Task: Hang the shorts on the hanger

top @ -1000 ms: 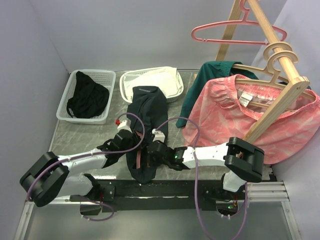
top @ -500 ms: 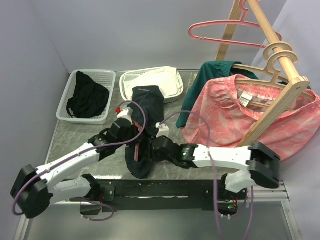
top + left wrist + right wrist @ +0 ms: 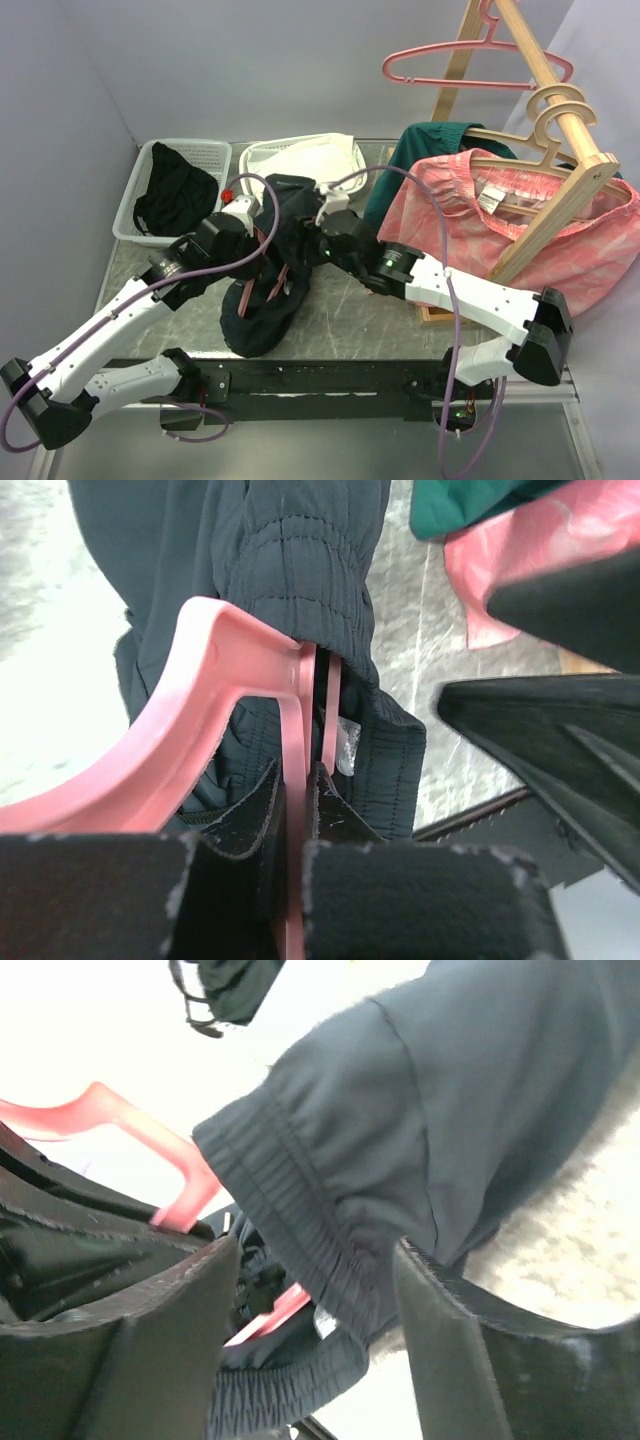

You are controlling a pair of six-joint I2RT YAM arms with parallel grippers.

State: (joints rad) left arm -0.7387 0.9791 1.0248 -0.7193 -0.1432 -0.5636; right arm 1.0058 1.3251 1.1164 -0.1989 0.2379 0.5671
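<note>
Shorts (image 3: 268, 290) bunch between both grippers. Left gripper (image 3: 297, 792) is clamped on the pink hanger (image 3: 220, 680), waistband just past its tips, presumably to steady it for threading. Right gripper (image 3: 312, 1252) straddles the waistband; it's not pinching.

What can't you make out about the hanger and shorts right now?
- Left wrist: full thin pink plastic hanger, cut off by frame edge and left gripper.
- Top: most of that hanger, under dark navy shorts.
</note>
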